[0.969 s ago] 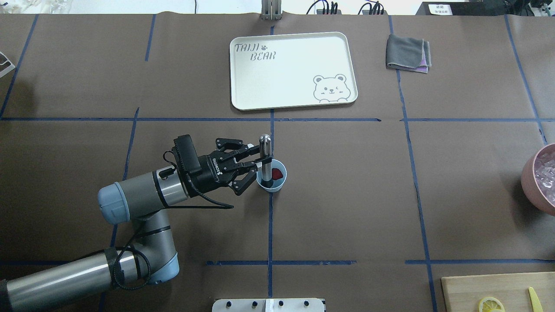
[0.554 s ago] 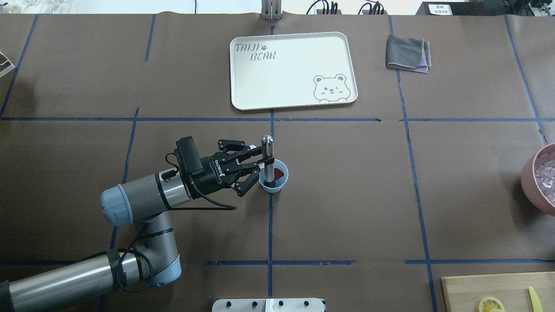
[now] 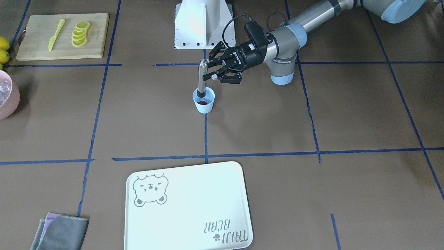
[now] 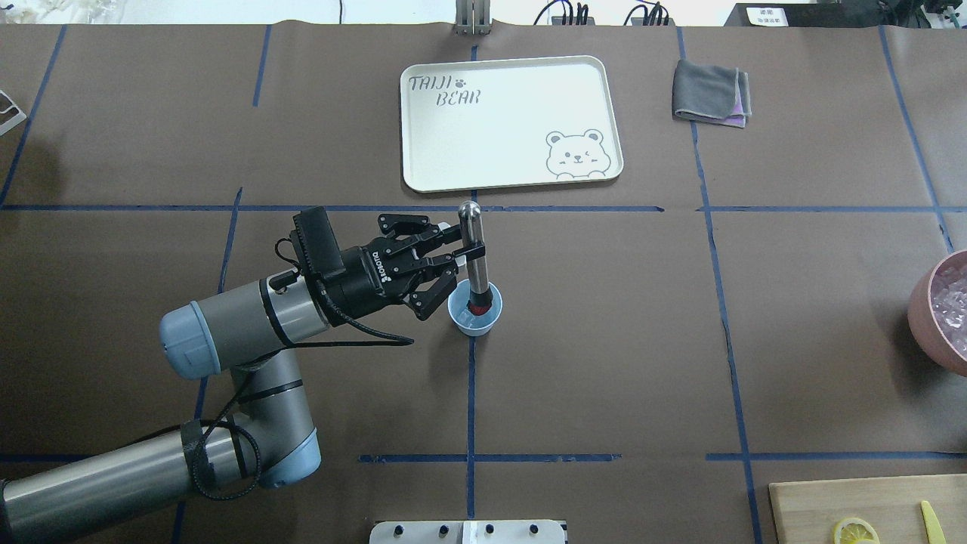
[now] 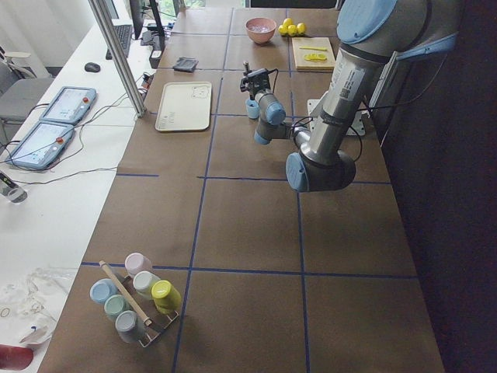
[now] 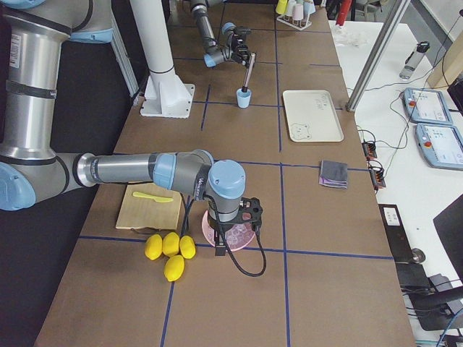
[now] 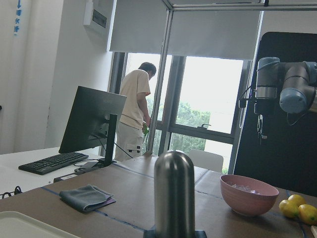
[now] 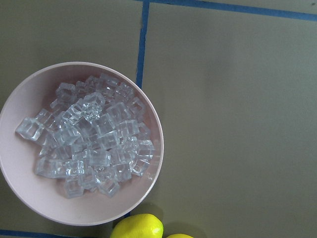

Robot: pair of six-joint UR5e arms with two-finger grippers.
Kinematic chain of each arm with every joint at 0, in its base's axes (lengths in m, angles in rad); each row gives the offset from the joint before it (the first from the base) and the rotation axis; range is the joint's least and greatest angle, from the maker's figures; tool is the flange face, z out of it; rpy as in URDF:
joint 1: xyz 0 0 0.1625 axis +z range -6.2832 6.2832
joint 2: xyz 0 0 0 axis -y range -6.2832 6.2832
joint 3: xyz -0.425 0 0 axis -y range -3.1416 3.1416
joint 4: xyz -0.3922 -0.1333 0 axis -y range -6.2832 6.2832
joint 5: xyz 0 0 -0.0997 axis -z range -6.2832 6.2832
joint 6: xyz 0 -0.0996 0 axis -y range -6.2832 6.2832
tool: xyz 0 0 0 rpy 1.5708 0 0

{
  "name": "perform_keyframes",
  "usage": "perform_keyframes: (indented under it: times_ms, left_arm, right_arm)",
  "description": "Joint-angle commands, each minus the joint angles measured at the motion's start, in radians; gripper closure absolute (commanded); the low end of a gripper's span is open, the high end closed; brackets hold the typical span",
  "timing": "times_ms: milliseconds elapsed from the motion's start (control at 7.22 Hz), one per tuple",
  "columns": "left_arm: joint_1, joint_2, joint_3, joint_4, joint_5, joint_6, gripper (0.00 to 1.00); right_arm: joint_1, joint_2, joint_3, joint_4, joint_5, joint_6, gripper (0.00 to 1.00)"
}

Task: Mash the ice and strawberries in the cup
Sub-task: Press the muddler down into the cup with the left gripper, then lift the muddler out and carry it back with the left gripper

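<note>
Left gripper: the left gripper [image 4: 462, 258] reaches in from the side, its fingers clenched on the upper part of a metal masher [image 4: 475, 264].
Masher: it stands about upright, its rounded top above the fingers and its dark tip at about the cup's rim.
Cup: pale blue, upright on the brown table cover, near the middle of the table and just beside a blue tape line.
Strawberry: the strawberry [image 3: 204, 102] lies at the bottom of the cup, with red showing just below the masher's tip. The tip does not press on it.
Ice: the ice [image 8: 91, 144] is heaped in a pink bowl [image 8: 34, 94] at the table's right end, well apart from the cup. Whether any ice is in the cup cannot be told.
Right gripper: the right gripper [image 6: 239, 220] hangs over the pink bowl. Whether it is released or clenched cannot be told.
Lemons: whole lemons [image 6: 168, 249] lie just beside the bowl.
Board: a wooden board [image 3: 34, 48] carries lemon slices [image 3: 80, 33] and a yellow knife [image 3: 56, 34].
Tray: a white tray [image 4: 514, 75] with a bear drawing lies beyond the cup.
Cloth: a folded grey cloth [image 4: 710, 92] lies near the tray.
</note>
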Motion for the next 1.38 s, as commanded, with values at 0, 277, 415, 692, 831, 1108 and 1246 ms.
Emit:
perform_keyframes:
  times_ms: [0, 277, 415, 692, 831, 1108, 1246]
  left_arm:
    - [-0.011, 0.01, -0.101, 0.12, -0.003, -0.001, 1.0]
    - [-0.012, 0.06, -0.3, 0.373, -0.006, -0.001, 1.0]
    - [-0.012, 0.08, -0.436, 0.578, -0.026, -0.001, 1.0]
    - [-0.046, 0.082, -0.653, 1.016, -0.084, -0.001, 1.0]
    - [-0.078, 0.082, -0.707, 1.213, -0.136, 0.001, 1.0]
    - [-0.207, 0.103, -0.706, 1.446, -0.321, 0.007, 1.0]
    - [-0.271, 0.103, -0.707, 1.575, -0.435, 0.011, 1.0]
  right_arm:
    - [-0.001, 0.0, 0.0, 0.0, 0.001, 0.0, 0.01]
    - [-0.001, -0.001, 0.0, 0.0, 0.001, 0.001, 0.01]
    - [0.002, 0.0, 0.0, 0.0, 0.001, 0.002, 0.01]
    - [-0.001, -0.001, 0.0, 0.0, 0.001, 0.0, 0.01]
    - [-0.001, -0.002, 0.0, 0.0, 0.001, -0.002, 0.01]
    - [-0.001, -0.006, 0.0, 0.0, 0.001, -0.006, 0.01]
    - [-0.001, -0.005, 0.002, 0.0, 0.001, -0.006, 0.01]
